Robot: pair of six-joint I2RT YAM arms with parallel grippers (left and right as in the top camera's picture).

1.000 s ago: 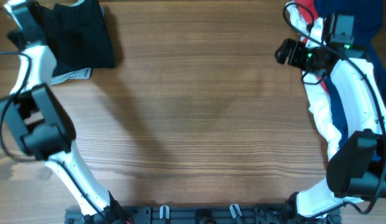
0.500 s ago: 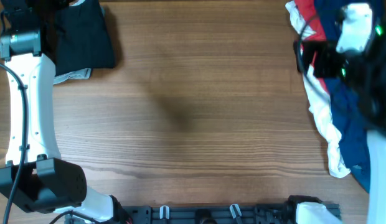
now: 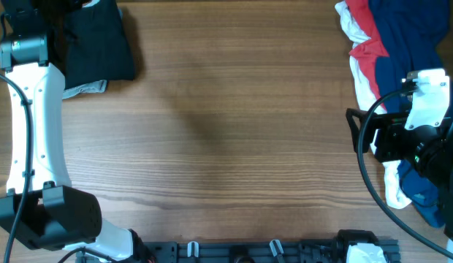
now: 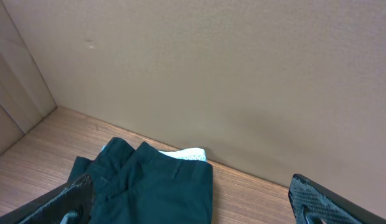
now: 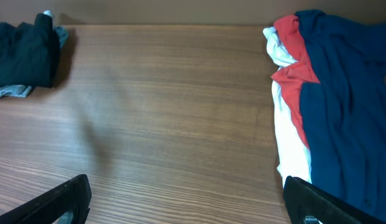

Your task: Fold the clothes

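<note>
The folded black shorts (image 3: 95,40) lie at the far left corner of the tabletop (image 3: 234,131), with a pale garment (image 3: 84,89) peeking out beneath. A heap of navy, red and white garments (image 3: 402,44) lies along the right edge. The left fingers (image 4: 324,199) hover spread and empty near the shorts. The right fingers (image 5: 56,202) are spread and empty high above the table.

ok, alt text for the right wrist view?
A heap of navy, red and white garments lies on the right of a wooden table, with a folded black garment at far left. The right claw is open, holding nothing.
</note>
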